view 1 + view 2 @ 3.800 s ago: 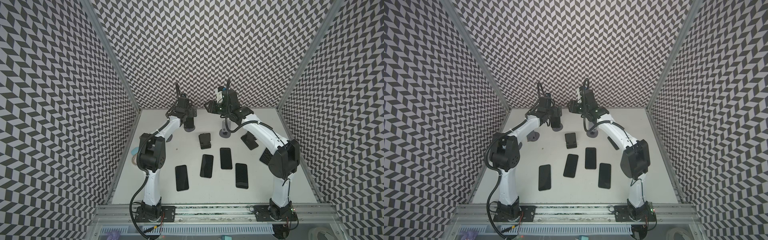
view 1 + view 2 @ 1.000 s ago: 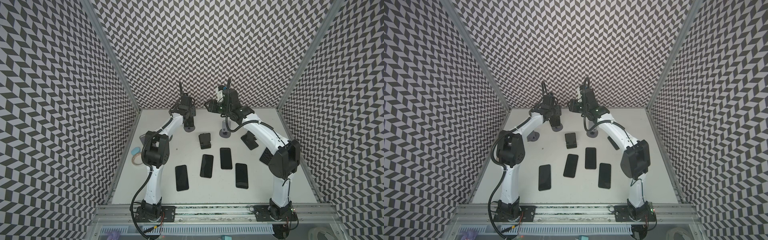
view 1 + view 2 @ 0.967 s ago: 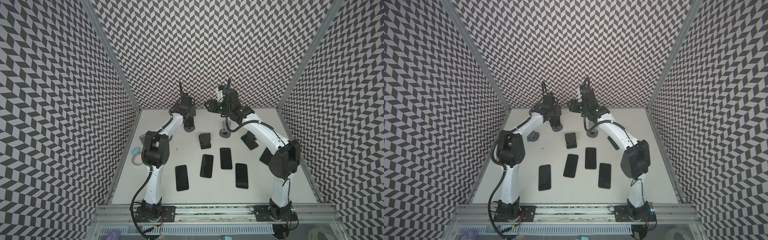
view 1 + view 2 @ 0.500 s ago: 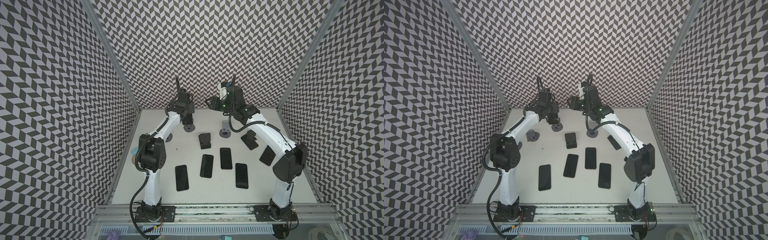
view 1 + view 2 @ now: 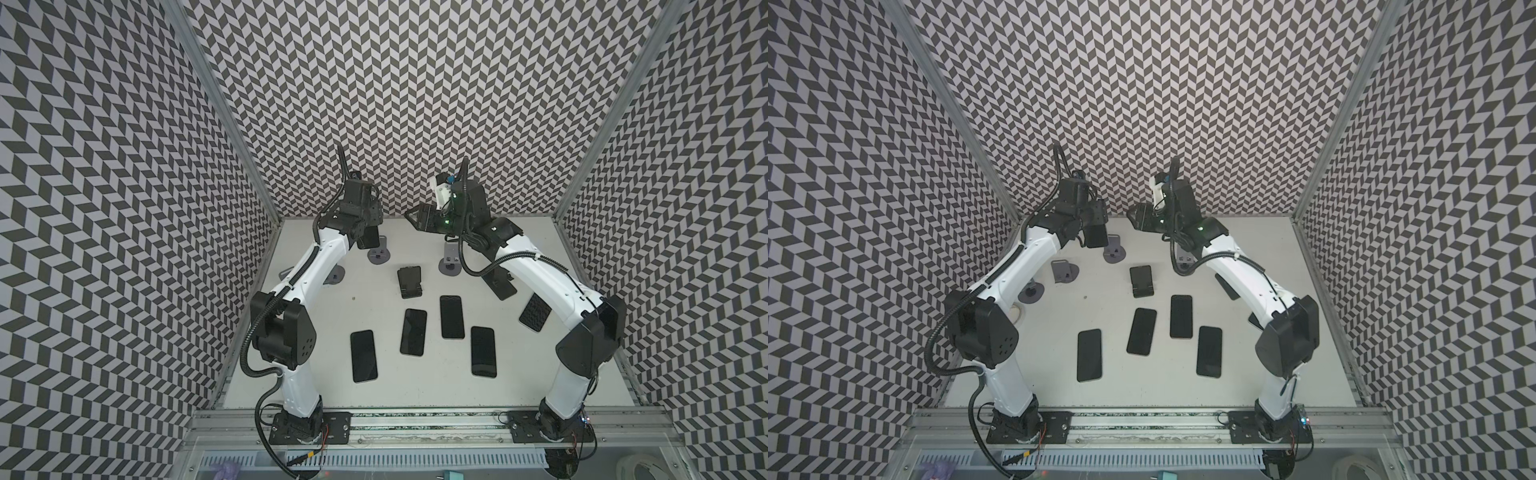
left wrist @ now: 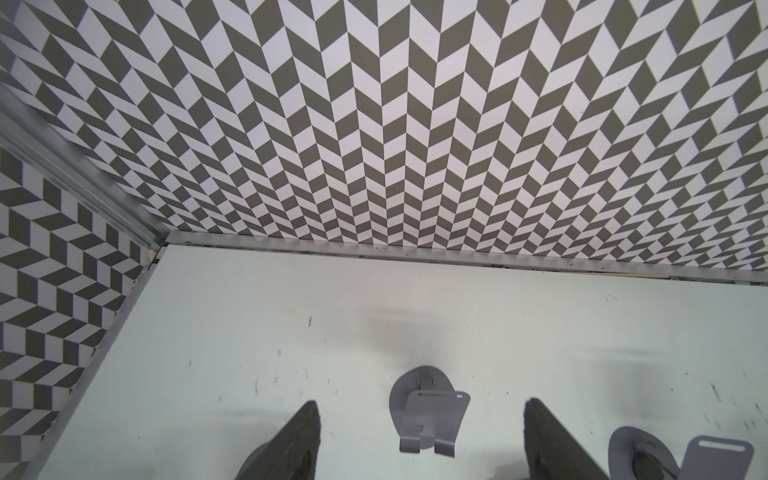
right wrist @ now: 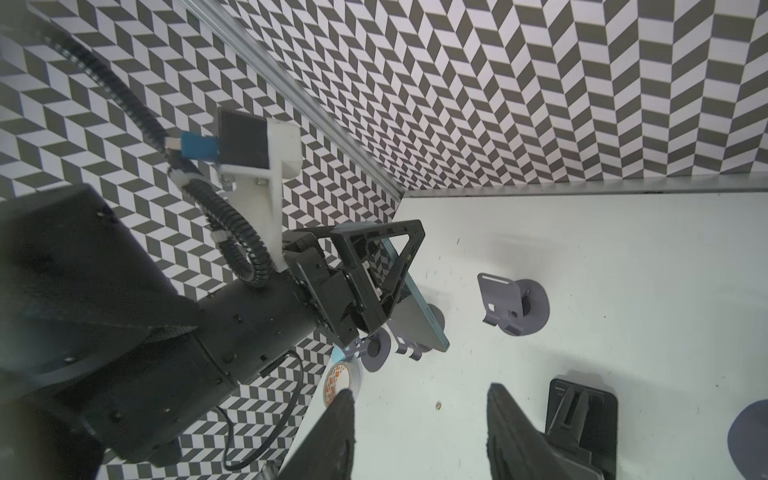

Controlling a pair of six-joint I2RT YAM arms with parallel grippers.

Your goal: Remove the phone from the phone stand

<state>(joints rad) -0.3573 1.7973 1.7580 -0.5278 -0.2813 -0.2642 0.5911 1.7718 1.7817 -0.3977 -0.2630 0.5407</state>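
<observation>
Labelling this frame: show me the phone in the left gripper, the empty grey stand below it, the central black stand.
phone (image 7: 417, 322): right wrist view, its flat face.
empty grey stand (image 6: 432, 415): left wrist view, tilted back plate.
central black stand (image 5: 408, 277): a top view, upright backrest.

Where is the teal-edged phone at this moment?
In the right wrist view, the phone hangs in the left gripper, close to an empty grey phone stand at the table's back left.
</observation>
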